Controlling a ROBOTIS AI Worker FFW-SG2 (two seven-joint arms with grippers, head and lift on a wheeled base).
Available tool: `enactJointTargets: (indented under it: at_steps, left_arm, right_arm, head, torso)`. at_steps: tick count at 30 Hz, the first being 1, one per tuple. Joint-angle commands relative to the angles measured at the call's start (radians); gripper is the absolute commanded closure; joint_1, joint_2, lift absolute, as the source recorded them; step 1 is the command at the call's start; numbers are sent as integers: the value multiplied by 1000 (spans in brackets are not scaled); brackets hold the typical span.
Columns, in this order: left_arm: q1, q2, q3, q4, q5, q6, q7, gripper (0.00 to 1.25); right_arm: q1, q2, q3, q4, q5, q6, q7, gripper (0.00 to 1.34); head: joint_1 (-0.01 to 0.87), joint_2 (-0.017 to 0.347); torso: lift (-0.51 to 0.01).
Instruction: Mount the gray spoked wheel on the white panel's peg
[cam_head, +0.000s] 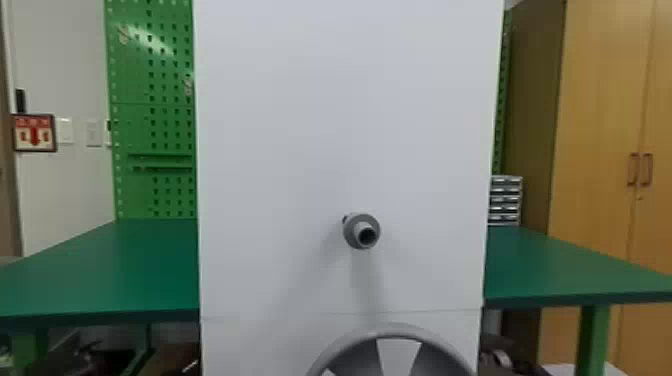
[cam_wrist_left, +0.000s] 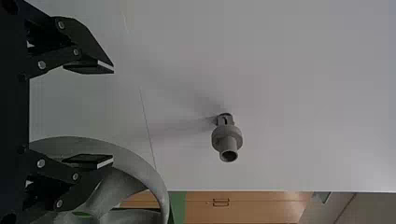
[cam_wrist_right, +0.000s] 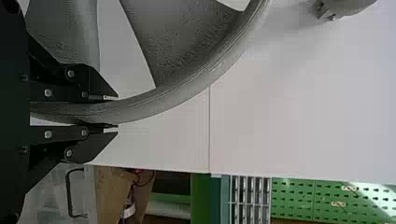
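Below the peg: the gray spoked wheel is hanging in front of the white panel, unmounted.
Peg: it is jutting from the panel, its hollow end facing outward.
Right gripper: its fingers are clamping the wheel's rim, one on either side.
Left gripper: its fingers are standing spread apart, grasping nothing.
Green table: it is extending past both panel edges.

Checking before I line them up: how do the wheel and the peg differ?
The wheel is broad and spoked, while the peg is slim and tubular. The wheel's rim is clamped in the right claw; the peg juts from the white panel. The wheel sits lower, the peg higher. Both are gray.
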Motion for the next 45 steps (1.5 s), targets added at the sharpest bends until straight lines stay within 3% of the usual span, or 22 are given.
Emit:
enactJointTargets:
  at_steps: [1,21,29,45]
  left_arm:
    - [0,0,0,0,0,0,0,558]
    - [2,2,-1,0,-6,0,0,558]
    - [5,2,-1,0,-6,0,0,558]
    - [8,5,0,-2,-3,1,0,558]
  right_arm:
    - [-29,-15,34,-31,-6,44,1,1174]
    - [-166,-47,81,-226,-6,298,0,1174]
    - [-221,-50,112,-280,-24,357,-57,1174]
    - [-316,-53,103,-332,-86,456,-65,1174]
  head:
    - [123,-8]
    - [123,-8]
    - [123,-8]
    - [123,-8]
  torso:
    - [-400]
    - [-400]
    - [-400]
    - [-400]
